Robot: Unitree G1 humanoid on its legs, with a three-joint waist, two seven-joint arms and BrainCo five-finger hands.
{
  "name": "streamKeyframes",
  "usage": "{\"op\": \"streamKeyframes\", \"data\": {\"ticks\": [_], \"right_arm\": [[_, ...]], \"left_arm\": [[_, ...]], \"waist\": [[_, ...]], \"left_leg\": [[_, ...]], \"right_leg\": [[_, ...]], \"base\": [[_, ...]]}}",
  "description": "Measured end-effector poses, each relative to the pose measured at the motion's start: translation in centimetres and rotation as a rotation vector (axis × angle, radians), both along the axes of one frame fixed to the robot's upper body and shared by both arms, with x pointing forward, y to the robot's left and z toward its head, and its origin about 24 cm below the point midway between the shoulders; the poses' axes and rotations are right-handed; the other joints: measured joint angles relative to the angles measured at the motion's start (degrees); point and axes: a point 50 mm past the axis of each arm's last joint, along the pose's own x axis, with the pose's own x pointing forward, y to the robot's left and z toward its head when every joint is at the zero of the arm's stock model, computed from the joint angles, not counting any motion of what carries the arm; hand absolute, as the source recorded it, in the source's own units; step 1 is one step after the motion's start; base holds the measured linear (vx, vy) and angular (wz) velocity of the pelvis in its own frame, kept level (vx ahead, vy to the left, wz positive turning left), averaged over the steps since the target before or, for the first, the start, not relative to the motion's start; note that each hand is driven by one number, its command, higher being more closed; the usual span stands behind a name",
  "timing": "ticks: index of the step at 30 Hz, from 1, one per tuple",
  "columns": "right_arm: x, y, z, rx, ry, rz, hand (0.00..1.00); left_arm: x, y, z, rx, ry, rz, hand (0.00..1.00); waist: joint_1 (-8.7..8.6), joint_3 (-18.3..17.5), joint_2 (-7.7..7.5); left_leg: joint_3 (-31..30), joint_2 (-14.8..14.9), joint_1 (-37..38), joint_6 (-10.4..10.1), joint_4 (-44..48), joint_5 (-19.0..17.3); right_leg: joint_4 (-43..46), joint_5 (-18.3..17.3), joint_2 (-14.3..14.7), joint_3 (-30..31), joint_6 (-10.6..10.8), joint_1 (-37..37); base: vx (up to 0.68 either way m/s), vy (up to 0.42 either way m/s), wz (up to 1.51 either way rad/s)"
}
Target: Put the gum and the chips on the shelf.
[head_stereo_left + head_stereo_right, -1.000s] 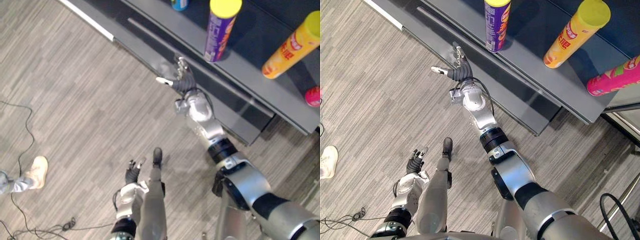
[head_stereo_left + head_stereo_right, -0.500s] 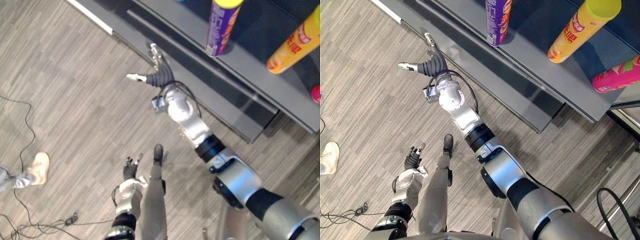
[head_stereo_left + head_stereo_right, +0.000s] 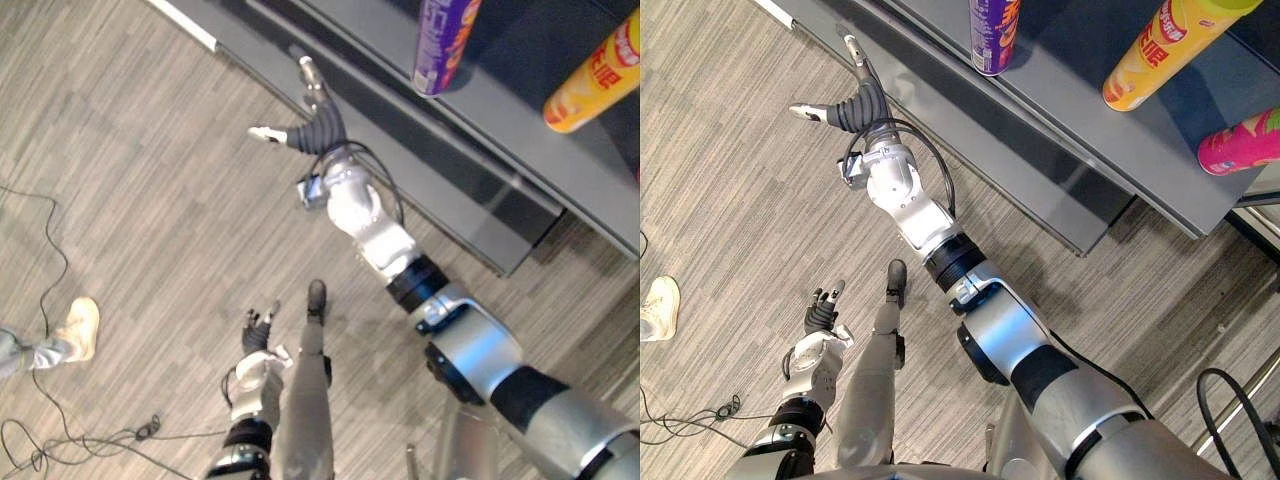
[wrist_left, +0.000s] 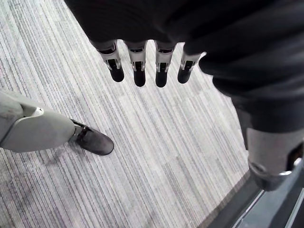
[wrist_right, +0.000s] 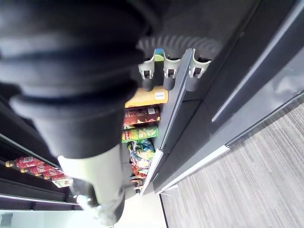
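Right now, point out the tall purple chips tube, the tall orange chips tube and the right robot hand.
tall purple chips tube [image 3: 992,40]: right eye view, side wall.
tall orange chips tube [image 3: 1152,58]: right eye view, side wall.
right robot hand [image 3: 864,106]: right eye view, dark ribbed cover.

This looks like a shop, or a mock-up of one. A long dark grey shelf [image 3: 1110,150] runs along the floor [image 3: 130,200] of grey striped planks, and tall snack tubes are spaced out along it: a purple can [image 3: 995,35], a yellow can [image 3: 1155,55] and a pink can [image 3: 1245,145]. The right wrist view shows more of the shelving, stocked with boxes and packets [image 5: 140,134] in several colours, and a higher tier lined with red-labelled bottles [image 5: 35,166].
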Motion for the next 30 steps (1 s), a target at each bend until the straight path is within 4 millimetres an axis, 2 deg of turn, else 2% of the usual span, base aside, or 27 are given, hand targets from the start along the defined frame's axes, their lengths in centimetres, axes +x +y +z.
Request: {"op": "streamKeyframes", "data": {"ticks": [4,13,24,30], "right_arm": [[-0.2,0.3,1.1,0.006,-0.031,-0.002,0.00],[-0.1,0.6,1.3,-0.010,-0.031,-0.024,0.00],[0.0,0.9,2.6,-0.022,-0.051,-0.054,0.00],[0.5,0.3,3.8,-0.002,-0.056,-0.088,0.00]], "left_arm": [[0.0,0.1,0.0,0.001,0.002,0.010,0.00],[1.1,0.0,0.7,-0.004,-0.018,0.023,0.00],[1.6,0.3,1.2,-0.005,-0.025,0.060,0.00],[1.6,0.4,1.3,-0.006,-0.029,0.069,0.00]], "waist": [[0.07,0.01,0.01],[0.07,0.02,0.03],[0.15,0.14,0.24],[0.16,0.19,0.34]], "left_leg": [[0.04,-0.10,-0.64,-0.01,-0.32,0.14],[-0.04,-0.05,-2.00,-0.11,-0.39,0.39],[-0.11,-0.22,-4.08,-0.09,-0.06,0.43],[-0.04,-0.69,-4.83,-0.12,-0.11,0.67]], "right_leg": [[0.18,0.00,-0.02,0.35,0.00,-1.13],[0.49,0.00,0.13,0.70,-0.01,-2.80],[0.83,0.00,0.09,0.97,-0.01,-5.00],[2.15,-0.07,-0.22,1.70,-0.13,-6.64]], "base": [[0.04,-0.071,-0.01],[0.03,-0.070,0.00],[0.02,-0.063,0.01],[0.01,-0.072,0.02]]}}
